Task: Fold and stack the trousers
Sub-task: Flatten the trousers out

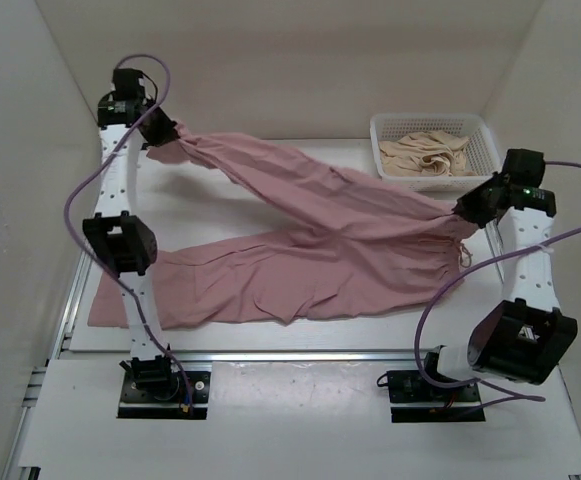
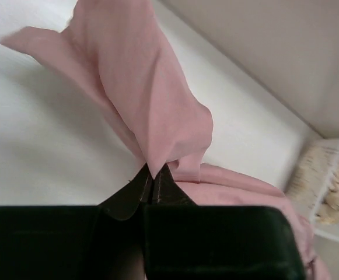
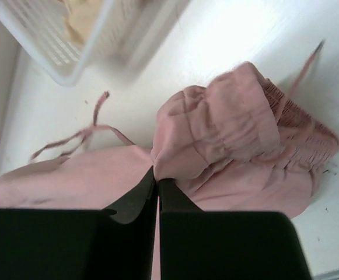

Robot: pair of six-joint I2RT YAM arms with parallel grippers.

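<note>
The dusty-pink trousers (image 1: 310,250) stretch over the tabletop (image 1: 220,210), from just in front of the white basket (image 1: 440,183) to well left of it. Far left of the basket, the left pincer (image 2: 153,174) is clamped tight on a raised leg end. Just in front of the basket, the right pincer (image 3: 157,177) is closed tight on the gathered waistband.

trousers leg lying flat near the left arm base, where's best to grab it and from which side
Pinch its hem corner, coming down from above on the left: the fabric lies thin and flat there, the free end, clear of the left arm crossing it.
</note>
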